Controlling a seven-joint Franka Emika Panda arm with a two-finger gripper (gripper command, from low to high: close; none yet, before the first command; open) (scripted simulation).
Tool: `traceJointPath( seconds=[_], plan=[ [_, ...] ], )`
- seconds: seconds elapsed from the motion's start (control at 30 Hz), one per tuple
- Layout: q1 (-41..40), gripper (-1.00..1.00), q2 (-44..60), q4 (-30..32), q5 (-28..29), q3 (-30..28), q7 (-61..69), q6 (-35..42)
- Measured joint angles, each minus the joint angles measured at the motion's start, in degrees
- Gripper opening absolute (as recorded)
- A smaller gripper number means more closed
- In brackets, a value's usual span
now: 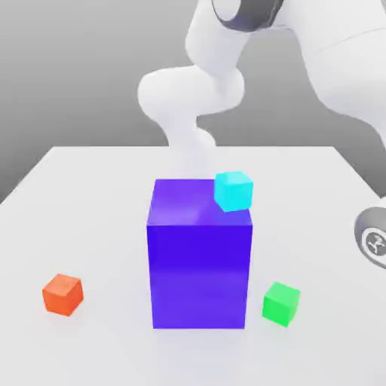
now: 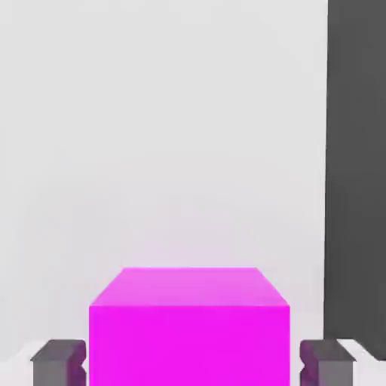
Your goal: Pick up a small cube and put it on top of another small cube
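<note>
Magenta cube (image 2: 188, 332): my pincer (image 2: 192, 363) open around it, cube sat between my two fingers (image 2: 56, 363), one at each side, low in hand view. White tabletop (image 2: 166, 151) stretched beyond cube. In exterior view, green cube (image 1: 281, 304) lay lower right, just beside big purple block (image 1: 199, 264); cyan cube (image 1: 233, 190) at block's upper right corner; orange cube (image 1: 62, 294) lower left.
</note>
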State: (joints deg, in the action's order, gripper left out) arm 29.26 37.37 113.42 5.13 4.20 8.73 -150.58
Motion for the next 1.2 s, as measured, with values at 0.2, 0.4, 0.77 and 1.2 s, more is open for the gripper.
traceJointPath(
  seconds=[0.2, 0.4, 0.77, 1.2],
  plan=[
    [-0.33, -1.00, -5.12, 1.25, -0.63, 0.50, 0.49, 3.93],
    [-0.85, -1.00, -17.08, 11.49, 3.89, -1.89, 2.99, 4.78],
    [-4.78, -1.00, -36.53, 34.39, 4.21, -3.74, 16.51, 0.62],
    [-2.21, -1.00, -36.76, 45.95, -6.55, -5.15, 31.53, -9.52]
  ],
)
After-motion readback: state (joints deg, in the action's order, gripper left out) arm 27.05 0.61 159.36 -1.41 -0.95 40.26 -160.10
